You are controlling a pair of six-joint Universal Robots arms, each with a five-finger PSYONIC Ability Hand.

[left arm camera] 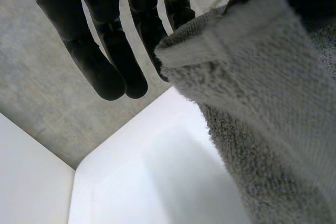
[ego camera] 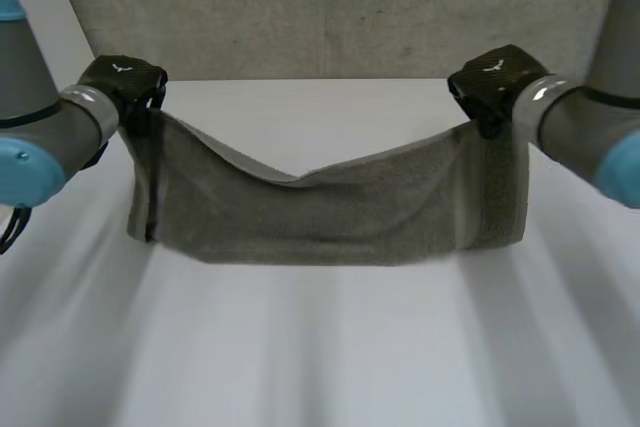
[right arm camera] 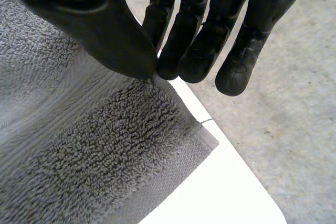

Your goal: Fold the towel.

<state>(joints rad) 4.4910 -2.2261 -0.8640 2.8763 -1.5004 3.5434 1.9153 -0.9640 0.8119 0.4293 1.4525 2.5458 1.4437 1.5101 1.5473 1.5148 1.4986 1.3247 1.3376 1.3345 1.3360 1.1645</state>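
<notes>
The left hand (ego camera: 125,82) pinches one upper corner of the towel (ego camera: 330,207) between thumb and finger. In the left wrist view that corner covers most of the thumb, and the other fingers are extended. The right hand (ego camera: 495,77) clamps the opposite upper corner between thumb and fingertip, close to the hem. The towel hangs between both hands over the desk (ego camera: 320,367). Its long axis runs left to right, and its upper edge sags at the centre. Whether the lower edge touches the desk cannot be determined.

Grey arms (ego camera: 28,67), light-blue caps (ego camera: 18,169), white-marked black left hand (ego camera: 122,79) and right hand (ego camera: 497,77)
</notes>
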